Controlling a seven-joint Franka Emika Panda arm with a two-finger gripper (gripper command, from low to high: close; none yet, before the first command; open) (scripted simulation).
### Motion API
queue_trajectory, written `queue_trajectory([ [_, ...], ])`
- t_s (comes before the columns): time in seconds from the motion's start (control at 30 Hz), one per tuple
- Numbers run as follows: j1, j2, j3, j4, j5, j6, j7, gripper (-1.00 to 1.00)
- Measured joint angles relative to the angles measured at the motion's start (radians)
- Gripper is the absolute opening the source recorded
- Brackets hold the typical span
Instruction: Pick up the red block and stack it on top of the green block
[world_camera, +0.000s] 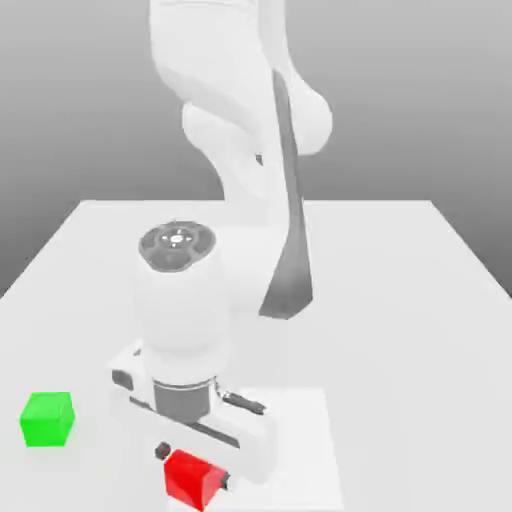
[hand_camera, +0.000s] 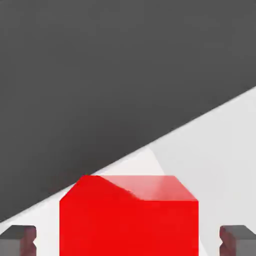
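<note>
The red block (world_camera: 192, 478) rests on the white table near its front edge. My gripper (world_camera: 195, 468) is lowered over it, open, with one dark finger on each side. In the hand view the red block (hand_camera: 129, 220) sits between the fingertips (hand_camera: 19, 239), with a clear gap on both sides, so nothing is gripped. The green block (world_camera: 47, 418) stands alone on the table, towards the exterior view's left of the red block and a little further back.
The white table (world_camera: 400, 300) stretches back and to the exterior view's right. My arm's base and links (world_camera: 250, 150) rise behind the gripper. In the hand view the table edge (hand_camera: 150, 145) runs close beyond the red block, with dark floor past it.
</note>
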Motion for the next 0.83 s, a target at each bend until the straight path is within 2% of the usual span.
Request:
queue_trajectory([
  [0.13,0.000,0.005,0.000,0.001,-0.001,0.005,0.001,-1.00],
  [0.3,-0.015,-0.147,0.010,-0.024,0.025,-0.124,-0.010,-1.00],
  [0.57,-0.178,-0.253,-0.200,-0.061,0.086,-0.193,0.256,-1.00],
  [0.7,-0.238,-0.141,-0.226,-0.054,0.160,-0.091,0.286,-1.00],
  [0.73,-0.245,-0.116,-0.220,-0.053,0.173,-0.068,0.280,1.00],
  [0.83,-0.245,-0.116,-0.220,-0.053,0.173,-0.068,0.280,1.00],
])
